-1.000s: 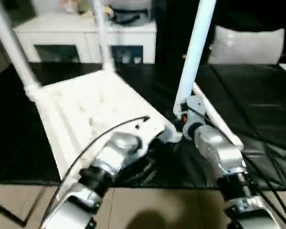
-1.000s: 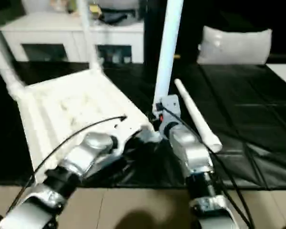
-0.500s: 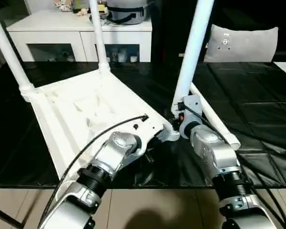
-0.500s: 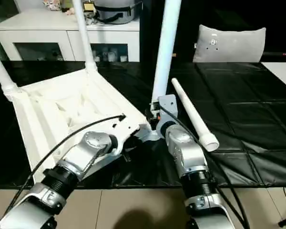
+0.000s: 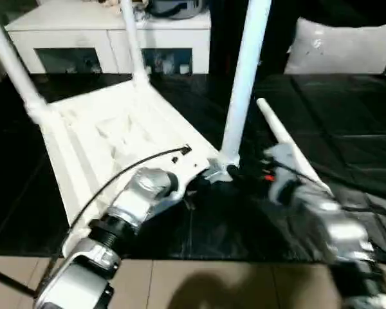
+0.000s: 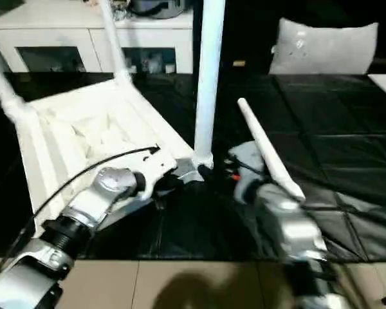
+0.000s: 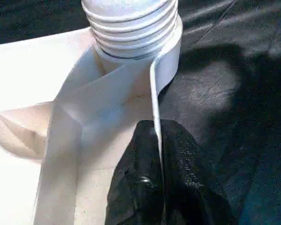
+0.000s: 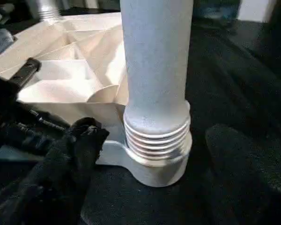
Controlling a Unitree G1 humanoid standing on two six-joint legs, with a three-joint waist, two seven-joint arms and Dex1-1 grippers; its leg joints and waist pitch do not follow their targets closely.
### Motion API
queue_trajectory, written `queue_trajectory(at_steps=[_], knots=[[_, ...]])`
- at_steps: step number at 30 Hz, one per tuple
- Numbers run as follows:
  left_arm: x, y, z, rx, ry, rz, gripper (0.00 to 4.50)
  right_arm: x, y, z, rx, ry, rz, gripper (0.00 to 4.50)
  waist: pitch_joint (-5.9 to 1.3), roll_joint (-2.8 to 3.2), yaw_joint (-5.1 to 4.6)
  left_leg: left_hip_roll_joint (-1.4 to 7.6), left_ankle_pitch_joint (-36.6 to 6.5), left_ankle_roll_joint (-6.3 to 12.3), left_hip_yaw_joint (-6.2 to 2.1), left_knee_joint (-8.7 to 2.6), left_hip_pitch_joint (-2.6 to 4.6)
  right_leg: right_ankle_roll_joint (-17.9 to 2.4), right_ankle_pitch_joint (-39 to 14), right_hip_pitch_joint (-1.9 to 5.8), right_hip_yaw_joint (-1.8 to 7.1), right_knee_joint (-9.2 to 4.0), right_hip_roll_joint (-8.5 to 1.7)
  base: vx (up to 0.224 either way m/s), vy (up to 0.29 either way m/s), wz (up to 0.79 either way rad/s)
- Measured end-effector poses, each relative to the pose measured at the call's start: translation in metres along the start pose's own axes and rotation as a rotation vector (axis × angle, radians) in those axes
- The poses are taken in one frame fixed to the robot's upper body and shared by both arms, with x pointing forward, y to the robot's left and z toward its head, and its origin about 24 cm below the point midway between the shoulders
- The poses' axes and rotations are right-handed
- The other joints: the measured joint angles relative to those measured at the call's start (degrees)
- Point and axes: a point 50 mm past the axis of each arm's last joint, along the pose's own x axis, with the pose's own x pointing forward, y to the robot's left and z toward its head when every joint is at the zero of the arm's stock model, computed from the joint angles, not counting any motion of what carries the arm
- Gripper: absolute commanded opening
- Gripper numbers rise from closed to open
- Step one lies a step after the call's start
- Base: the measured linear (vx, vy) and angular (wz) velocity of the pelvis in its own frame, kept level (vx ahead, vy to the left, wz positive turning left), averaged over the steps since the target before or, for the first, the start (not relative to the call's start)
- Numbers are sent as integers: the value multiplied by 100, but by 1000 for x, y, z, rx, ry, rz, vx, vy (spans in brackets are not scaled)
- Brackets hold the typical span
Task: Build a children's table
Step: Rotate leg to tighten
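**A:** Where is the table right now?

**B:** The white plastic rectangular tabletop (image 5: 116,138) lies upside down on the black quilted mat (image 5: 347,116), ribbed underside facing up. Three long tapered white tube legs stand in its round corner sockets: one at the far-left corner (image 5: 13,64), one at the far corner (image 5: 132,42), and one at the near-right corner (image 5: 243,77). The right wrist view shows that near leg's ridged threads (image 8: 155,140) sitting partly above the socket ring (image 8: 145,166).

**A:** And the fourth leg?

**B:** It is a loose white tube leg (image 6: 269,151) lying flat on the mat, just to the right of the standing near leg.

**A:** What are the grippers doing?

**B:** The left gripper (image 7: 159,159) is clenched on the tabletop's thin rim wall, one black finger on each side, right beside the near socket. The right gripper (image 8: 215,154) sits apart from the near leg, released, with its two black fingers spread to either side of the threaded base and touching nothing.

**A:** Anything behind the mat?

**B:** A white cabinet with glass doors (image 5: 109,38) stands at the back left, and a grey pillow (image 5: 344,48) sits at the back right.
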Motion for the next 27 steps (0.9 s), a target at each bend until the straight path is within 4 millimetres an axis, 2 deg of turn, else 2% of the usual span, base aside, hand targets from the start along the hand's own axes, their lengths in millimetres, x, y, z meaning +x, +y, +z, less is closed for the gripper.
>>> queue_trajectory(at_steps=[3,7,10,14,16,20,22,24,27], knots=[[-5,2,-2,39,-3,-38,0,-9,-5,3,-47,5,51,436,3,-8,44,-4,-3,6,26,11,-28,-8,-17,-59,28,48,-6,0,0,0],[-14,5,-9,92,2,-100,0,-19,-9,4,-80,28,125,444,3,-9,91,0,-1,4,33,13,-24,-11,-17,-64,30,57,-5,0,0,0],[-20,3,-13,145,1,-169,0,-24,-11,6,-106,44,170,444,3,-18,178,2,2,0,42,14,-19,-9,-18,-62,36,56,-6,0,0,0],[-26,-3,-14,188,-6,-275,0,-21,-4,4,-155,78,270,444,5,-25,281,2,2,-2,54,15,-20,-15,-14,-61,39,56,-14,0,0,0],[-28,-5,-14,210,-1,-329,0,-21,-2,4,-175,96,324,427,7,-33,338,1,1,0,59,16,-20,-16,-14,-62,42,57,-16,0,0,0],[-29,-8,-13,236,4,-385,0,-19,2,6,-188,108,400,387,6,-42,390,0,1,0,60,16,-20,-17,-14,-61,43,59,-18,0,0,0],[-30,-10,-13,244,7,-410,0,-19,4,2,-179,123,423,382,6,-43,402,0,1,0,60,19,-20,-17,-14,-61,43,61,-18,0,0,0],[-31,-11,-13,247,8,-425,0,-18,6,0,-173,135,449,350,6,-45,410,1,2,0,60,22,-19,-18,-14,-61,43,65,-18,0,0,0],[-31,-13,-13,253,6,-436,0,-16,9,-6,-152,155,474,331,6,-49,421,1,2,-1,61,28,-19,-20,-12,-61,44,67,-18,0,0,0]])
